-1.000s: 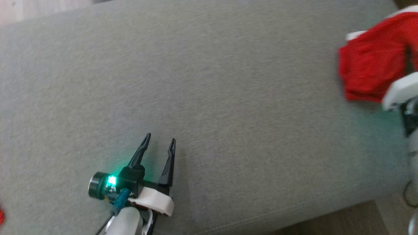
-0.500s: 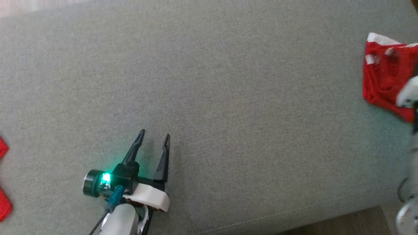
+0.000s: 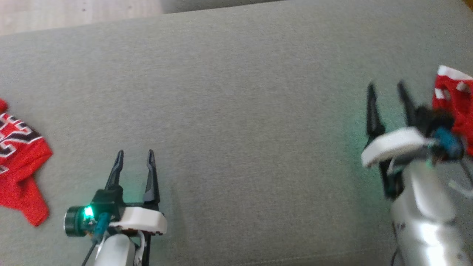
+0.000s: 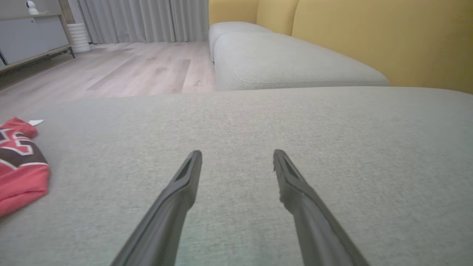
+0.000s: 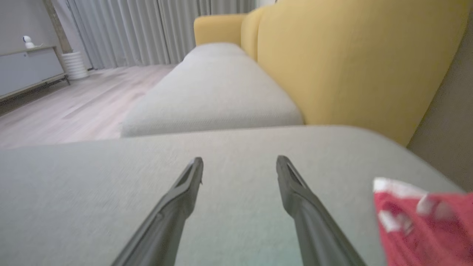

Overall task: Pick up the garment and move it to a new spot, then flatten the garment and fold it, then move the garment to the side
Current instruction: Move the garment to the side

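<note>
Head view: right gripper [image 3: 385, 85] wide, empty, red garment [image 3: 456, 101] just to its right on the grey cushion [image 3: 240, 111]; left gripper [image 3: 135, 152] wide, well apart. Left wrist view: another red jersey [image 4: 20, 166] far left. Right wrist view: garment lower right, clear of that gripper.

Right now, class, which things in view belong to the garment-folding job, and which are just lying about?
Job: white-trimmed garment, probably, lying beside the open right end effector; open left end effector; grey cushion serving as the work surface.
Lying about: numbered jersey at the far left; yellow backrest; cabinet; curtains.
</note>
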`<state>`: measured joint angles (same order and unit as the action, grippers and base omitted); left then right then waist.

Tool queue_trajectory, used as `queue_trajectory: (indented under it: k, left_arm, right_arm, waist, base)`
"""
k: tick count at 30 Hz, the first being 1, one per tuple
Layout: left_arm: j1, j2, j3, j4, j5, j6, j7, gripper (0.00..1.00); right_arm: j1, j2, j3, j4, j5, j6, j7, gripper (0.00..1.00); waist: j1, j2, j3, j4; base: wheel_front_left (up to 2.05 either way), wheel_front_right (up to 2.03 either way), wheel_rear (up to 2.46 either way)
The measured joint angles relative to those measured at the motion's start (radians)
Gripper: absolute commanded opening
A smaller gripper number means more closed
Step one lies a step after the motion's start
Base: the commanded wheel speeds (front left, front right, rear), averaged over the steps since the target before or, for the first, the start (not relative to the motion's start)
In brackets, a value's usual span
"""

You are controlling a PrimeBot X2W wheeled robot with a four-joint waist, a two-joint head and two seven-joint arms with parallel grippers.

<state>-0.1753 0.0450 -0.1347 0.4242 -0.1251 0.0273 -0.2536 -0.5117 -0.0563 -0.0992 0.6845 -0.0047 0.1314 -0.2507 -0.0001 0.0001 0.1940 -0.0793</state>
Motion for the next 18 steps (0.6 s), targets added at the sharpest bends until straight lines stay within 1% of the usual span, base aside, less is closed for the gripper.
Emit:
queue_trajectory:
  k: [1, 4, 7, 13, 18]
  left_arm:
    - [0.000, 0.000, 0.000, 0.000, 0.000, 0.000, 0.000, 1.00]
    - [0.002, 0.000, 0.026, 0.003, 0.012, 0.000, 0.000, 1.00]
    - [0.009, 0.000, 0.056, 0.010, 0.012, 0.000, 0.000, 1.00]
    - [0.060, -0.001, 0.072, 0.016, 0.010, 0.001, 0.000, 1.00]
    - [0.082, -0.001, 0.069, 0.021, -0.012, 0.012, 0.000, 1.00]
  right_arm:
    - [0.000, 0.000, 0.000, 0.000, 0.000, 0.000, 0.000, 1.00]
    - [0.091, 0.007, 0.055, -0.035, 0.072, 0.000, 0.000, 1.00]
    - [0.150, 0.008, 0.095, -0.068, 0.101, 0.000, 0.000, 1.00]
    - [0.221, 0.008, 0.121, -0.078, 0.118, 0.000, 0.000, 1.00]
    - [0.252, 0.008, 0.121, -0.096, 0.145, 0.000, 0.000, 1.00]
  waist:
    - [0.0000, 0.0000, 0.000, 0.000]
    - [0.0000, 0.0000, -0.014, 0.034]
    - [0.0000, 0.0000, -0.037, 0.069]
    - [0.0000, 0.0000, -0.078, 0.091]
    - [0.0000, 0.0000, -0.108, 0.099]
  base:
    - [0.00, 0.00, 0.00]
    - [0.00, 0.00, 0.00]
    - [0.00, 0.00, 0.00]
    - [0.00, 0.00, 0.00]
    - [0.00, 0.00, 0.00]
